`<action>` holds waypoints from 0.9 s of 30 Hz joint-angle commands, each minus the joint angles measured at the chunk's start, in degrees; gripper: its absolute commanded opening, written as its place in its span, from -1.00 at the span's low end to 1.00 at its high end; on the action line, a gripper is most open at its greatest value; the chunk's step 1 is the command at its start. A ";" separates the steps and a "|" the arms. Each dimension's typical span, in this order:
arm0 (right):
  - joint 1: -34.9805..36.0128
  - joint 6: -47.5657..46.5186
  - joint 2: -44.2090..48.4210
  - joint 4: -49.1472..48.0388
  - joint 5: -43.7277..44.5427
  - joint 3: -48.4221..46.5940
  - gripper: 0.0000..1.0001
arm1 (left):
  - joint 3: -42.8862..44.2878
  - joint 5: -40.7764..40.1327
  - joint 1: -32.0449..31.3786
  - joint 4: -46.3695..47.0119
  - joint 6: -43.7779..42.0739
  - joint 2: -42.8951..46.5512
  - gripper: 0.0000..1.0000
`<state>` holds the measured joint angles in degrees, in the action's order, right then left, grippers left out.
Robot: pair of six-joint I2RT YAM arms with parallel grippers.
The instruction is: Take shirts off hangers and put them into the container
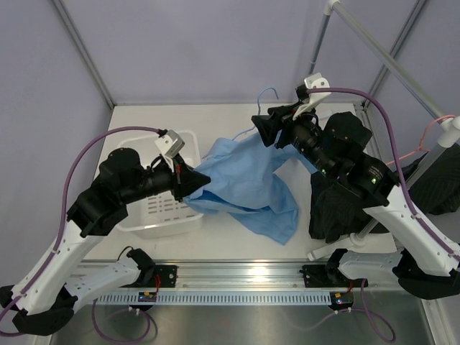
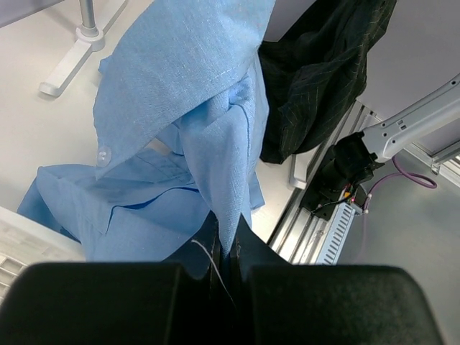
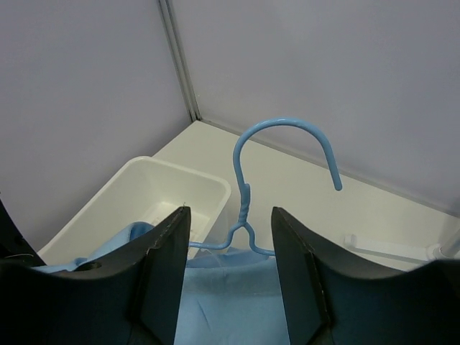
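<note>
Left gripper [image 1: 188,181]: clamped tight on a fold of the light blue shirt [image 1: 248,183], just over the right rim of the basket [image 1: 162,224].
Right gripper [image 3: 230,213]: jaws parted, holding nothing; the neck of the blue hanger [image 3: 243,201] stands between them, and I see no contact.
Light blue shirt: draped from the left gripper's pinch across the middle of the table, one corner hanging beside the basket and most of it spread to the right.
Blue hanger: hook upright at the far side, shoulders apparently still buried in the shirt's fabric.
Black shirt [image 1: 332,208]: heaped on the right beside the rack foot, well apart from the basket; the pink hanger [image 1: 428,133] is on the rack above it.
Stage, as I judge it: first shirt only partly freed, second untouched.
Risk, hanger: with nothing gripping it, any pull from the left arm could drag it along with the shirt into the basket.
Risk, snag: if the collar catches on a hanger shoulder, the small pinch of cloth may slip.
Risk, spill: the shirt is bigger than the basket, so loose cloth may hang over the rim.
</note>
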<state>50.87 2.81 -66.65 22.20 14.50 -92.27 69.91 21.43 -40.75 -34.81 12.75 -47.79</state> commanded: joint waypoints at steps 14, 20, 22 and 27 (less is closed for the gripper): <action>-0.69 -0.26 -3.13 -0.49 0.09 -0.80 -1.00 | 2.95 3.88 -0.12 3.69 0.78 2.00 -1.00; -0.69 -1.40 -4.01 1.97 5.88 -5.19 -1.00 | 1.37 -0.68 -0.20 0.36 0.17 2.88 0.06; -0.69 -2.37 -4.36 3.03 7.63 -7.38 -1.00 | -0.29 -0.86 -0.20 -0.08 0.17 3.31 0.14; -0.69 -4.83 -4.63 4.69 9.93 -10.38 -1.00 | -2.58 -2.53 -0.12 -1.31 0.60 3.49 0.30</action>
<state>50.57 1.06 -71.55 26.98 20.78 -98.54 68.49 20.62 -40.77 -35.73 13.39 -44.51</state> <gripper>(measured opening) 0.082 0.648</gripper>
